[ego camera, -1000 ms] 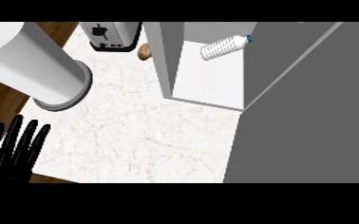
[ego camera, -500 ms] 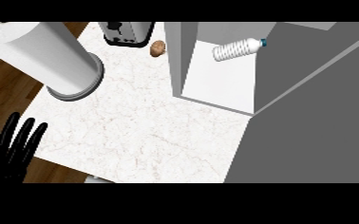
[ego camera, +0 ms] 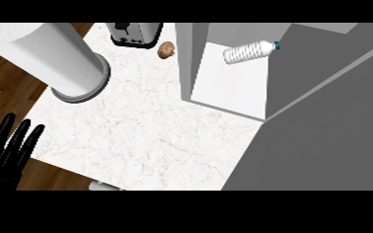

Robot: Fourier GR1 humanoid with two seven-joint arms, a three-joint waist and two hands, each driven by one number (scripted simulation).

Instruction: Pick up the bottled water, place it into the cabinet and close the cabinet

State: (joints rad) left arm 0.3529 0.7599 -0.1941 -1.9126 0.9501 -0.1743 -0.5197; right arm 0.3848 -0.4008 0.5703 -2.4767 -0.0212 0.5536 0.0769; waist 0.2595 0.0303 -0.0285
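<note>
We have single head view, set high, looking steeply down on white marbled worktop [ego camera: 146,128]. Worktop fills frame centre, tilted. Open cabinet [ego camera: 233,84] sits close at upper right, its grey door filling lower right. Left hand [ego camera: 16,153] rests open at lower left edge. No second view to compare.

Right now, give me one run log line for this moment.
bottled water: lying inside cabinet | door: open | left hand: open, resting at left edge | right hand: out of view

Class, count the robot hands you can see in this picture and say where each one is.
1. An open left hand rests at the lower-left edge, fingers up, beside the counter. The right hand is out of view.
</note>
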